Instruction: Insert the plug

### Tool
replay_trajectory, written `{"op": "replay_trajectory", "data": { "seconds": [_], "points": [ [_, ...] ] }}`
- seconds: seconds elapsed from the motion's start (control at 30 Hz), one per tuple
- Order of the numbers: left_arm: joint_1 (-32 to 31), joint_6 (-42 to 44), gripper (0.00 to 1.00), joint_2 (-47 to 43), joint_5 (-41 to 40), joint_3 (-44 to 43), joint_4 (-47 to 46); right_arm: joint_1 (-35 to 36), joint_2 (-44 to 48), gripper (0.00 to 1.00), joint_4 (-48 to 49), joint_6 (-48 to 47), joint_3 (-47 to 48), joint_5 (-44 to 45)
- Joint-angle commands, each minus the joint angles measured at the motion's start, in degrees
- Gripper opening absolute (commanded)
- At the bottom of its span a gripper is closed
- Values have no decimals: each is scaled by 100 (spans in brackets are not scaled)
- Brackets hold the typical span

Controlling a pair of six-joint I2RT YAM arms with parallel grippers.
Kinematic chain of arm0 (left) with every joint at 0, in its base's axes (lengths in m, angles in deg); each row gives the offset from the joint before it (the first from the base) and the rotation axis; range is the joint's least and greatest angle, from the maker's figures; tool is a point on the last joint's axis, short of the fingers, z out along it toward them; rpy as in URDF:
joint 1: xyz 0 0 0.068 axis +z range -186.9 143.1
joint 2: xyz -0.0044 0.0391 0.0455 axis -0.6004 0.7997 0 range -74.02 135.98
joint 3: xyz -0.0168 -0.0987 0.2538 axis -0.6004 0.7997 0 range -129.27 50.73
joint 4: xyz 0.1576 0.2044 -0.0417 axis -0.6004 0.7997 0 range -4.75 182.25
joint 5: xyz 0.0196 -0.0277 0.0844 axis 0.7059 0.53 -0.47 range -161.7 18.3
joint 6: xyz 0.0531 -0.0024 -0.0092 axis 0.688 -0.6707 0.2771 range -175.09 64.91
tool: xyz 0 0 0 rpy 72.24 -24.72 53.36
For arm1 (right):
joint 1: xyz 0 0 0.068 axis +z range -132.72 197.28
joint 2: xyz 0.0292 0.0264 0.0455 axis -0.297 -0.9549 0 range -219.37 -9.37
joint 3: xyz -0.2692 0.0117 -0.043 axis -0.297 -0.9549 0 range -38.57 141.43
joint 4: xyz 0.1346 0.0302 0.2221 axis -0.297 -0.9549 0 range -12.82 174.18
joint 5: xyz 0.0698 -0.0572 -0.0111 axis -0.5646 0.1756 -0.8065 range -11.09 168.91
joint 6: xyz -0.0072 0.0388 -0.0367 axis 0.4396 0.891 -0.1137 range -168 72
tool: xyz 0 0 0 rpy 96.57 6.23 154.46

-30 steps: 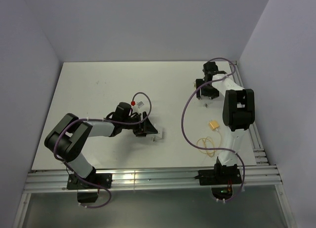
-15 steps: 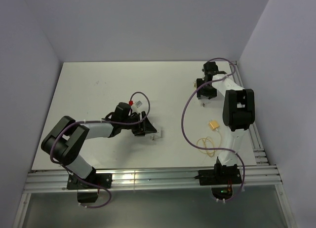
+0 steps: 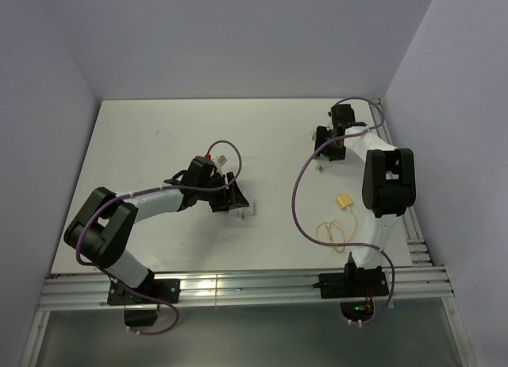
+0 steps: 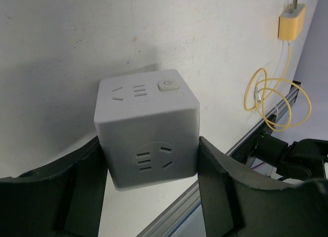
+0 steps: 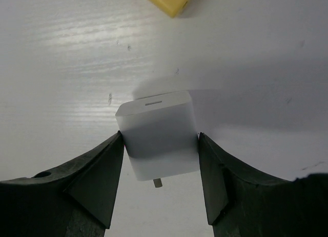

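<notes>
The yellow plug (image 3: 343,201) (image 4: 291,22) lies on the table's right side, with another yellow thing showing at the top of the right wrist view (image 5: 169,0); no gripper touches it. A thin yellow wire loop (image 3: 332,232) (image 4: 271,98) lies just beside it. My right gripper (image 3: 323,154) (image 5: 160,144) is shut on a small white block (image 5: 159,134) with a metal prong under it, at the far right. My left gripper (image 3: 236,204) (image 4: 148,155) is shut on a white cube socket (image 3: 248,213) (image 4: 146,124) at mid-table, one fingertip against each side.
An aluminium rail (image 3: 238,286) (image 4: 184,206) runs along the table's near edge, with another rail (image 3: 413,224) down the right edge. Grey walls close in the left, back and right sides. Purple cables loop off both arms.
My right gripper's fingers have closed on the white block and it has shifted slightly left. The left gripper has carried the cube socket a little up and to the left.
</notes>
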Motion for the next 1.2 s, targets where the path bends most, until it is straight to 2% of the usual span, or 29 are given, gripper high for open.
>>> {"op": "replay_trajectory", "data": {
  "seconds": [0.0, 0.07, 0.17, 0.27, 0.33, 0.37, 0.6, 0.7, 0.77, 0.9, 1.07, 1.17],
  "points": [
    [-34, 216, 52, -41, -500, -142, 681, 2, 486, 0, 377, 538, -393, -558],
    [-51, 190, 57, -59, -579, -178, 734, 2, 706, 0, 588, 731, -613, -690],
    [-139, 198, 80, -76, -701, -309, 839, 2, 961, 0, 781, 995, -894, -752],
    [-210, 163, 83, -129, -781, -371, 840, 2, 1286, 0, 1114, 1302, -1271, -937],
    [-236, 163, 94, -103, -790, -441, 866, 2, 1576, 0, 1378, 1487, -1596, -1095],
    [-236, 163, 96, -103, -807, -485, 892, 2, 1699, 0, 1484, 1680, -1720, -1148],
    [-402, 110, 99, -629, -1272, -503, 866, 107, 3147, 0, 2267, 2683, -2775, -1342],
    [-622, 172, 99, -1479, -1957, -494, 936, 292, 3719, 0, 2407, 3113, -3109, -1219],
    [-850, 224, 99, -1815, -2423, -485, 910, 511, 4001, 0, 2495, 3524, -3329, -1088],
    [-1290, 453, 99, -2605, -2793, -345, 516, 1135, 4765, 0, 2425, 4194, -3505, -536],
    [-1563, 629, 99, -2889, -2732, -186, -275, 2153, 5531, 0, 2460, 5371, -3743, 170],
    [-1755, 769, 100, -2862, -2977, -265, -495, 2445, 5996, 0, 2557, 6074, -3901, 346]
  ]
}}
